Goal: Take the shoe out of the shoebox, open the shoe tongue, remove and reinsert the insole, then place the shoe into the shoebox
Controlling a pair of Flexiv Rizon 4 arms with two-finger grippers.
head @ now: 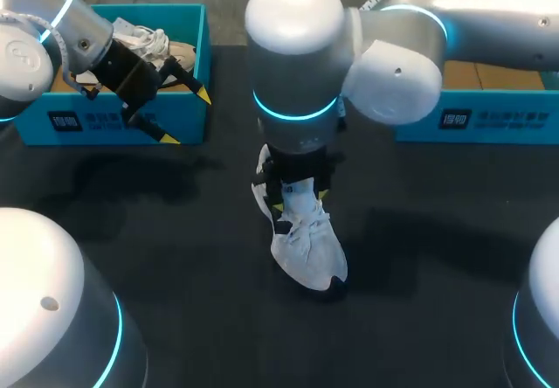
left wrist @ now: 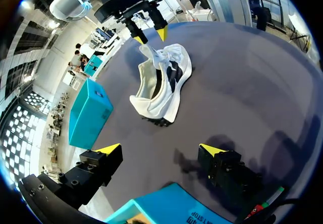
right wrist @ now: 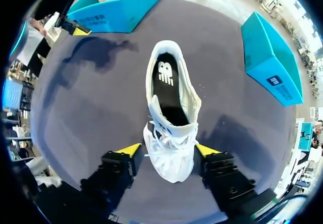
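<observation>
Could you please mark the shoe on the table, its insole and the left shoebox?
shoe [head: 306, 248], head view, toe upper
insole [right wrist: 170, 100], right wrist view, black middle
left shoebox [head: 96, 131], head view, front wall

The shoe stands mid-table, the shoebox beyond it leftward, a second box rightward.

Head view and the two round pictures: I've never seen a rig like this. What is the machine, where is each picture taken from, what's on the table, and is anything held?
It is a robot with two arms. The head view looks down on the table from above and behind; each round picture comes from a camera on one wrist. On the table lie a white shoe, a blue shoebox at the left holding a second shoe, and another blue box at the right. The right tool hangs open over the white shoe's laced front; the left tool is open over the shoebox's edge. Nothing is held.
</observation>
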